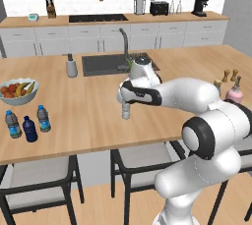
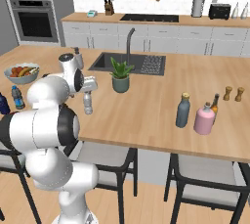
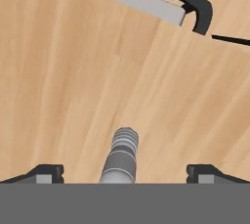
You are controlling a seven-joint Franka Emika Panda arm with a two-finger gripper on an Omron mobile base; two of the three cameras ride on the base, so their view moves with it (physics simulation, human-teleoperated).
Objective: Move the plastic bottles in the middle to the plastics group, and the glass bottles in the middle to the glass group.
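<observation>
A clear-whitish plastic bottle (image 1: 126, 110) (image 2: 88, 103) stands in the middle of the wooden island. My gripper (image 1: 126, 99) (image 2: 88, 90) hangs open just above it. In the hand view the bottle (image 3: 121, 157) lies between my two spread fingertips (image 3: 47, 172), and nothing is held. The plastics group (image 1: 29, 127) (image 2: 17, 97) stands at the island's left end: a navy bottle and two blue-labelled ones. The slate-grey glass bottle (image 2: 182, 111) (image 1: 217, 83) stands at the right, close beside the pink bottle (image 2: 203, 119) (image 1: 235, 93) of the glass group.
A fruit bowl (image 1: 18, 92) (image 2: 21, 72) sits behind the plastics group. A potted plant (image 2: 120, 77) and the sink (image 1: 101, 65) lie beyond my gripper, with a soap dispenser (image 1: 72, 66) to the left. Two brown shakers (image 2: 233, 93) stand behind the pink bottle. Chairs (image 1: 39, 180) line the near edge.
</observation>
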